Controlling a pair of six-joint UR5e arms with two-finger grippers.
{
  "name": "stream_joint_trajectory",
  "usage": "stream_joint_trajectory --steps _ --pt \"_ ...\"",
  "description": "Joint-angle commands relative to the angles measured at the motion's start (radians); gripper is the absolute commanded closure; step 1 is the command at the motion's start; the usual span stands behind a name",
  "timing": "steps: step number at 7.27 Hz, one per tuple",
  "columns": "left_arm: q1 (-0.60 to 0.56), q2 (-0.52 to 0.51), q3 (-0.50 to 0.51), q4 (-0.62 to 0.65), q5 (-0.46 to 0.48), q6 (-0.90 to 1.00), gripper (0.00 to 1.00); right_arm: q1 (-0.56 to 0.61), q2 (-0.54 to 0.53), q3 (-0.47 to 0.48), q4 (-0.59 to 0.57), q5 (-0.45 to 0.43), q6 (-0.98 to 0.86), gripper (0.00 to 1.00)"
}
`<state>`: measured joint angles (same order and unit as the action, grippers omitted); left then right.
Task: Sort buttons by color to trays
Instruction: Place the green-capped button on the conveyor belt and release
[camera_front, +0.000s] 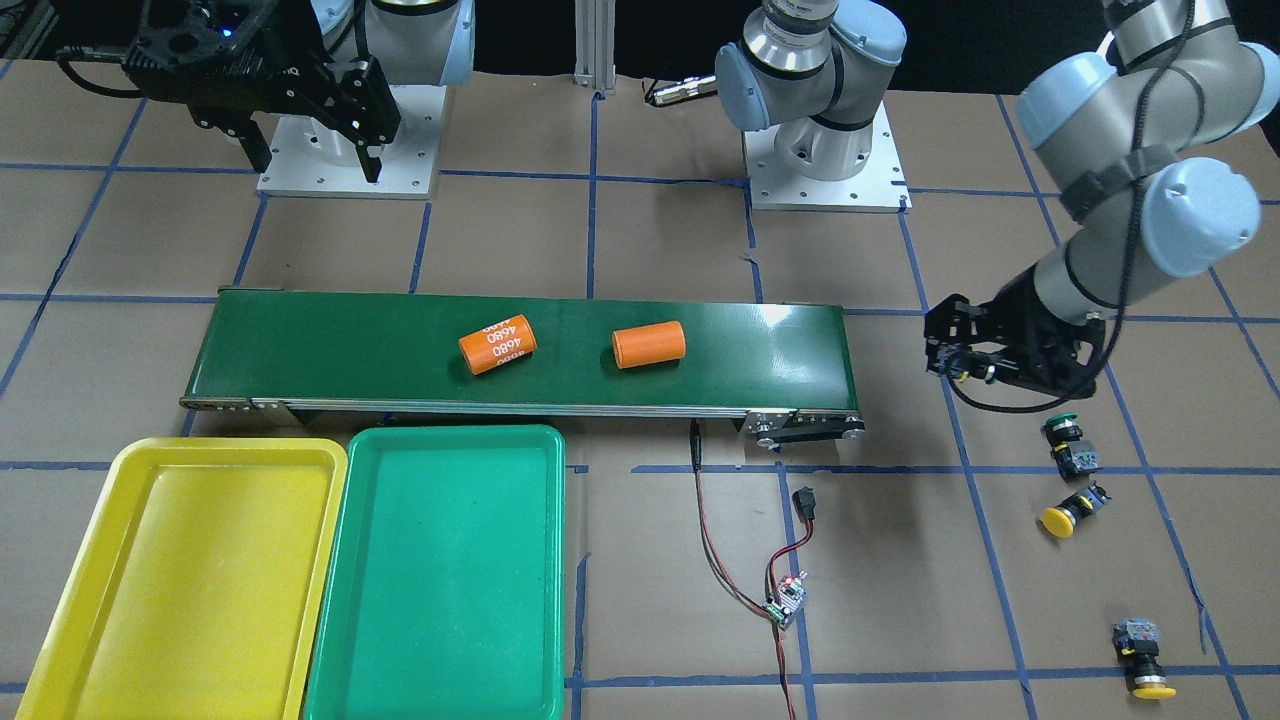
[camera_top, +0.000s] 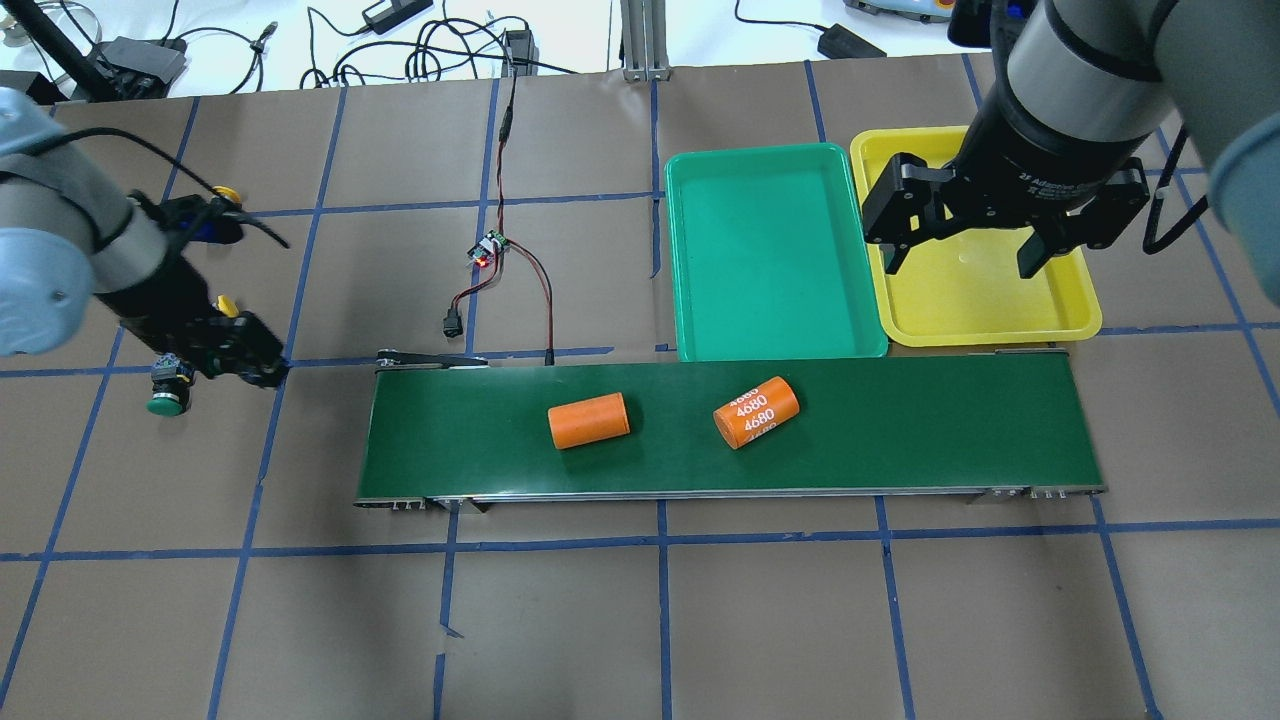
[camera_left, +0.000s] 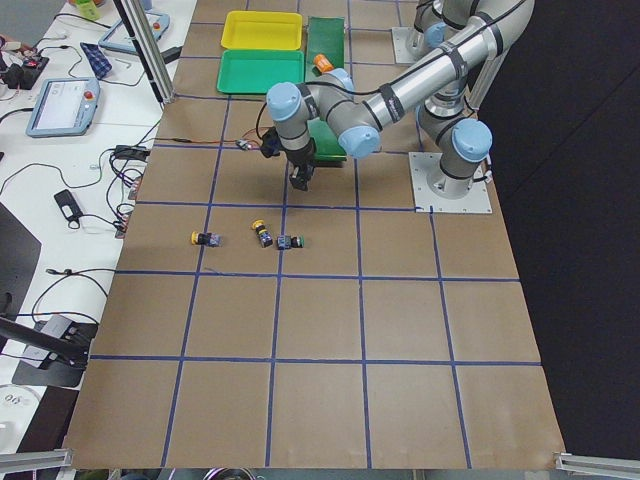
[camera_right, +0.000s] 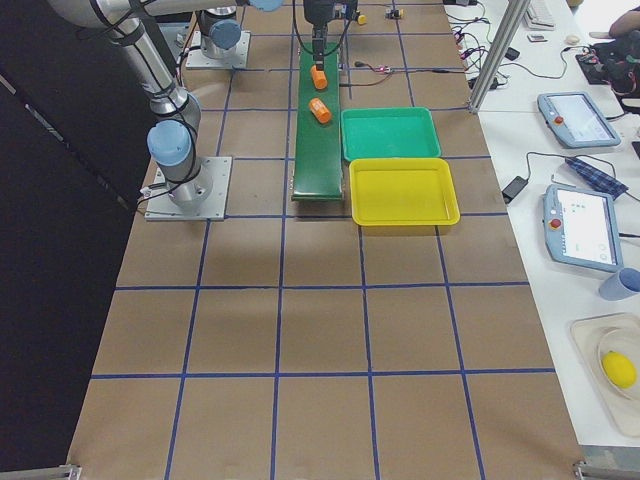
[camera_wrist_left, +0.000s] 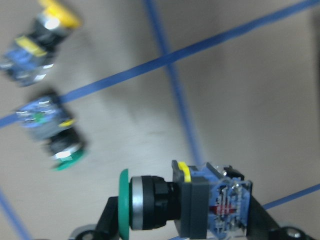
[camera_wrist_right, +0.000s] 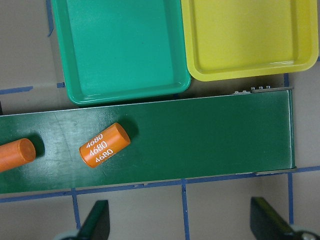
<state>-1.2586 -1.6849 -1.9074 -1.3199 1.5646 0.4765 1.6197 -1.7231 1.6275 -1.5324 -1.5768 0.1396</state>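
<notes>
My left gripper (camera_front: 962, 352) is shut on a green button (camera_wrist_left: 165, 202), held sideways above the table past the belt's end. Below it on the table lie another green button (camera_front: 1066, 437) (camera_top: 166, 396) and two yellow buttons (camera_front: 1070, 510) (camera_front: 1145, 662). The yellow tray (camera_front: 130, 470) and the green tray (camera_front: 450, 437) sit side by side in front of the belt, both with nothing in them. My right gripper (camera_top: 962, 268) (camera_front: 315, 160) hangs high and open, holding nothing, with the belt and both trays below in its wrist view.
A long dark-green conveyor belt (camera_front: 400, 350) carries two orange cylinders (camera_front: 497, 343) (camera_front: 648, 344). Red and black wires with a small circuit board (camera_front: 785, 600) lie between the trays and the buttons. Both arm bases (camera_front: 825, 160) stand behind the belt.
</notes>
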Motion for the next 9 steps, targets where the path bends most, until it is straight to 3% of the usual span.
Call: stream_joint_trajectory --steps 1,2,3,4,5,7,9 --pt "-0.201 0.004 -0.064 0.075 -0.024 -0.244 1.0 -0.001 -0.001 0.0 0.0 0.0 0.0 0.0" --pt "-0.228 -0.018 -0.07 0.111 -0.046 -0.278 1.0 -0.001 0.0 0.0 0.0 0.0 0.0 0.0" --pt "-0.231 -0.022 -0.091 0.116 -0.047 -0.294 0.94 -0.001 0.0 0.0 0.0 0.0 0.0 0.0" --pt "-0.231 -0.021 -0.114 0.123 -0.057 -0.295 0.33 -0.001 0.0 0.0 0.0 -0.002 0.0 0.0" --pt "-0.231 -0.021 -0.127 0.125 -0.136 -0.298 0.2 -0.001 0.0 0.0 0.0 -0.002 0.0 0.0" --pt "-0.229 -0.01 -0.113 0.126 -0.158 -0.294 0.05 -0.001 -0.001 0.0 0.0 -0.002 0.0 0.0" --pt "-0.222 0.011 -0.096 0.126 -0.15 -0.279 0.0 -0.001 0.0 0.0 0.0 -0.003 0.0 0.0"
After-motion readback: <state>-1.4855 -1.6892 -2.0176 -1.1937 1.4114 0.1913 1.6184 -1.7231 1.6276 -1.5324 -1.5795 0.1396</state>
